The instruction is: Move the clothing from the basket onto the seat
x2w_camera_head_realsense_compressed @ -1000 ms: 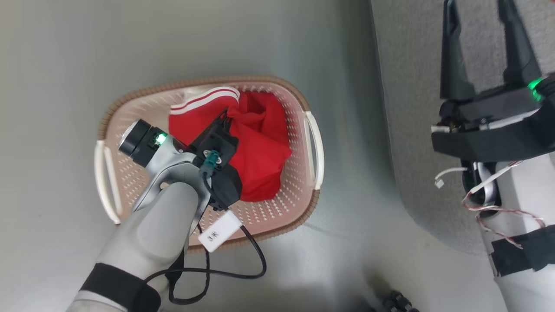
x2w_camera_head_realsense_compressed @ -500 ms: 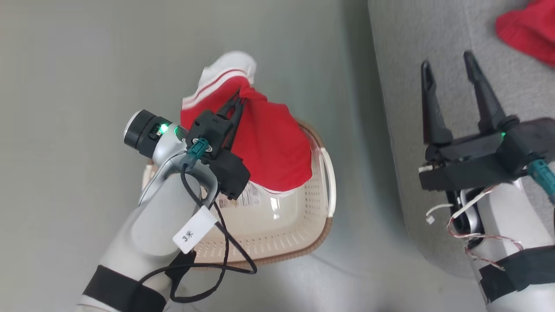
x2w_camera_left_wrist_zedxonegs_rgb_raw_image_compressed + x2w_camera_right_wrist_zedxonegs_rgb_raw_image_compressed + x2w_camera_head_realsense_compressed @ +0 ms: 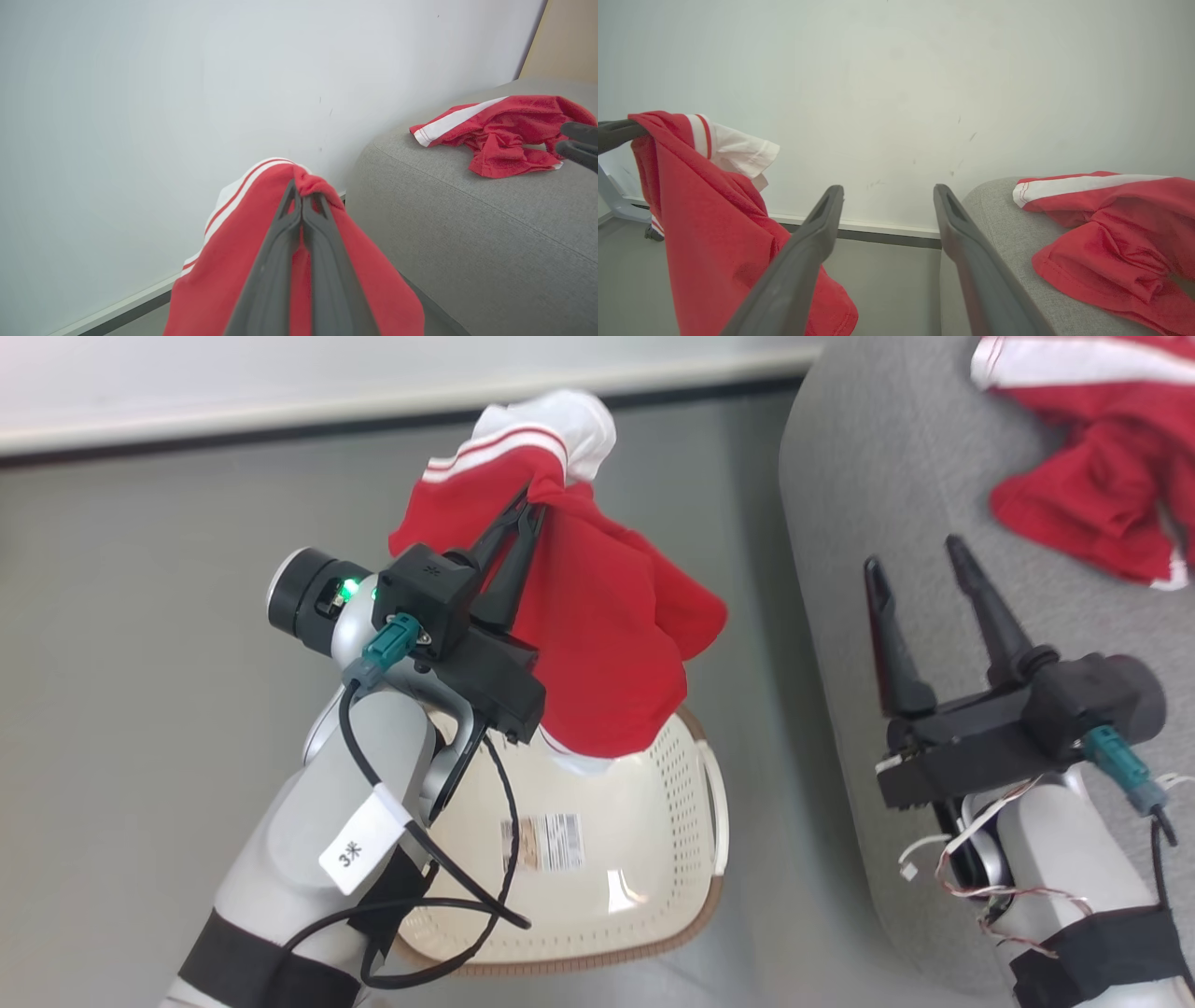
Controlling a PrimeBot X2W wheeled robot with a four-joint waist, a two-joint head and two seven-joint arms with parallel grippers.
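Two red garments with white stripes, one basket, one seat, two grippers.

First garment (image 3: 607,644): hanging in the air from the left gripper (image 3: 534,509). Pinched tight between both dark fingers just below a white-striped band, bunched at the top and draping down in loose folds. Lowest fold over the far rim of the basket (image 3: 695,775) in the head view; impossible to tell whether touching it.

Second garment (image 3: 1083,495): lying crumpled on top of the seat (image 3: 887,457), toward its far edge by the pale wall (image 3: 140,93), with one broad white stripe facing up.

Basket: cream-white, with perforated sides and a brown rim. Standing on the grey floor (image 3: 140,616) near the seat's rounded side edge, not touching it. One printed label (image 3: 541,842) on its glossy bottom.

Right gripper (image 3: 910,555): jaws spread wide, gripping nothing. Poised above the seat's side edge nearest the basket, fingers pointing toward the wall, well apart from the second garment.

Seat: one large light-grey fabric cushion, rounded at the corner.
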